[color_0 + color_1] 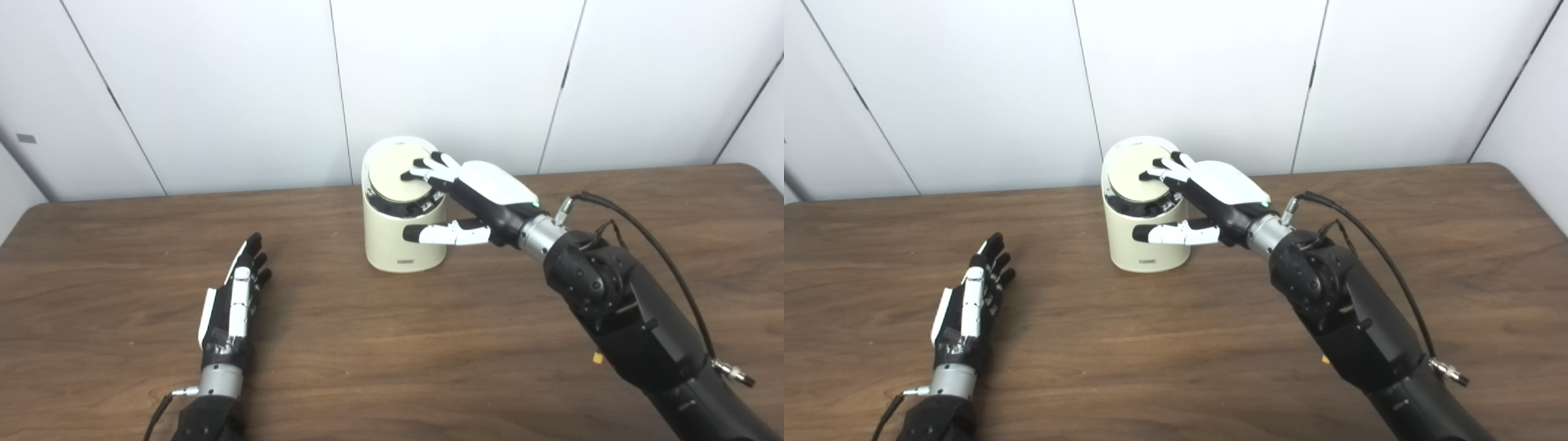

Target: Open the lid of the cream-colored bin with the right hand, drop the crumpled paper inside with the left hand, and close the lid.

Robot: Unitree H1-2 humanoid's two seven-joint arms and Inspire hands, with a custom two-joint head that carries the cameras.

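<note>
No crumpled paper showing anywhere. Pressing spread fingertips [422, 176] of right hand [484, 190] on lid [395, 174] of cream-colored bin [401, 236], probably closing. Lying open and empty, left hand [236, 300].

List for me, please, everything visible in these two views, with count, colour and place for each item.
bin: one, cream-coloured, standing upright at the far middle of the table.
lid: one, cream disc with a dark ring beneath it, on top of the bin, tilted toward the camera; fingertips rest on it.
table: one, dark brown wood grain, filling the lower part of both views.
wall panels: several, white with dark seams, behind the table.
crumpled paper: none visible in either view.
cable: one, black, looping along the right forearm.
left hand: one, black and white, open, fingers extended, low over the table's left side.
right hand: one, black and white, fingers on the lid, thumb beside the bin's wall.
</note>
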